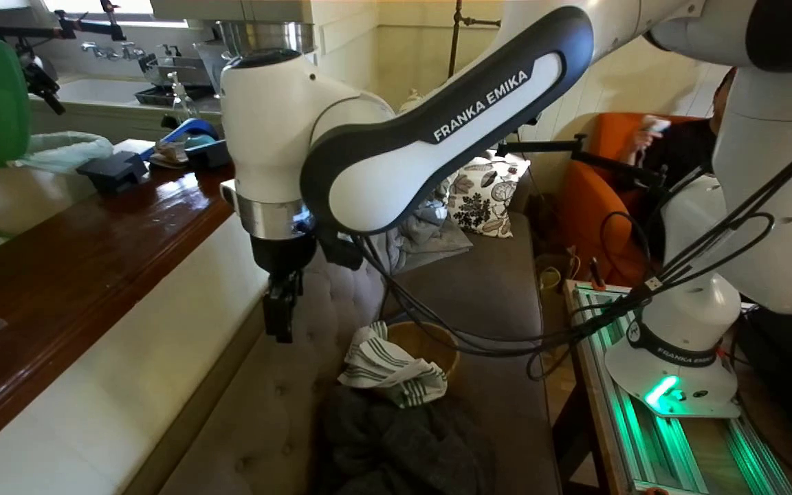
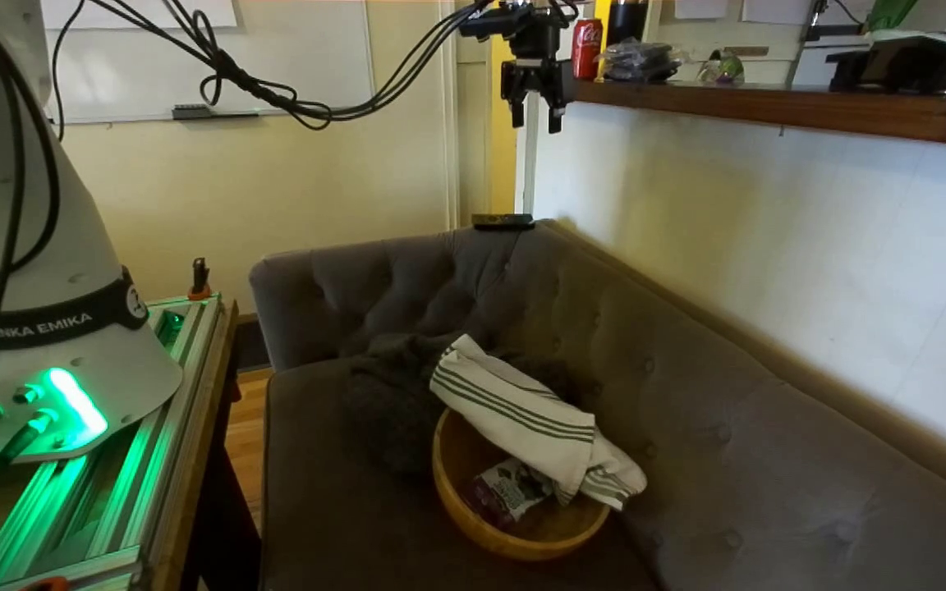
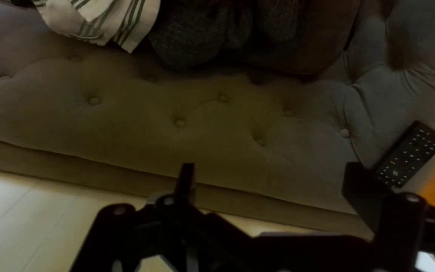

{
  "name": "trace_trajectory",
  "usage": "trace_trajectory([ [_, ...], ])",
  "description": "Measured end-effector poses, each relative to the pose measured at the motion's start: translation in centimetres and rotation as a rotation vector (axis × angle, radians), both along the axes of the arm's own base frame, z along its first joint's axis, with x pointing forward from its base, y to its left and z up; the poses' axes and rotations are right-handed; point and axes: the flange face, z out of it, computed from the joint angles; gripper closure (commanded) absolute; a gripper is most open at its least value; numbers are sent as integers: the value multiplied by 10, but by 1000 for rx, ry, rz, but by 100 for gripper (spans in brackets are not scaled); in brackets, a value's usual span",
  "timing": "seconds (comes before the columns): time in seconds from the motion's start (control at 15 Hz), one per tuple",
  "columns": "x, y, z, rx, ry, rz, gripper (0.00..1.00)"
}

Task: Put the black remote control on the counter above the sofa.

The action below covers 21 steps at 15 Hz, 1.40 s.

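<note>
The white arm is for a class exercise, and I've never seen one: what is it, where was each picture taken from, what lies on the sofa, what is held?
It is a Franka Emika robot arm, ending in a gripper. Both exterior views are taken from outside the robot, the wrist view from its wrist, looking down. On the sofa, a striped towel drapes across a wooden bowl with a packet inside; a dark cloth, a grey cloth and a patterned cushion are there too. The black remote control lies on the sofa's top corner, not on the counter. The open gripper holds nothing.
</note>
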Motion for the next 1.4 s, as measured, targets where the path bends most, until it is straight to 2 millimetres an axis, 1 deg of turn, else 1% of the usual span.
trace_trajectory([
  [0.27,2,-3,4,-3,0,-6,0],
  [0.4,3,-2,4,9,0,-24,0],
  [0.47,8,1,6,22,-5,-53,0],
  [0.6,23,21,6,64,-9,-80,0],
  [0.67,30,35,1,78,-2,-91,0],
  [0.73,37,50,-7,91,15,-90,0],
  [0.87,44,80,-32,108,82,-60,0],
  [1.0,43,111,-60,93,177,-6,0],
  [1.13,35,139,-86,58,284,44,0],
  [1.27,26,160,-109,5,384,85,0],
  [1.4,25,171,-119,-13,416,104,0],
])
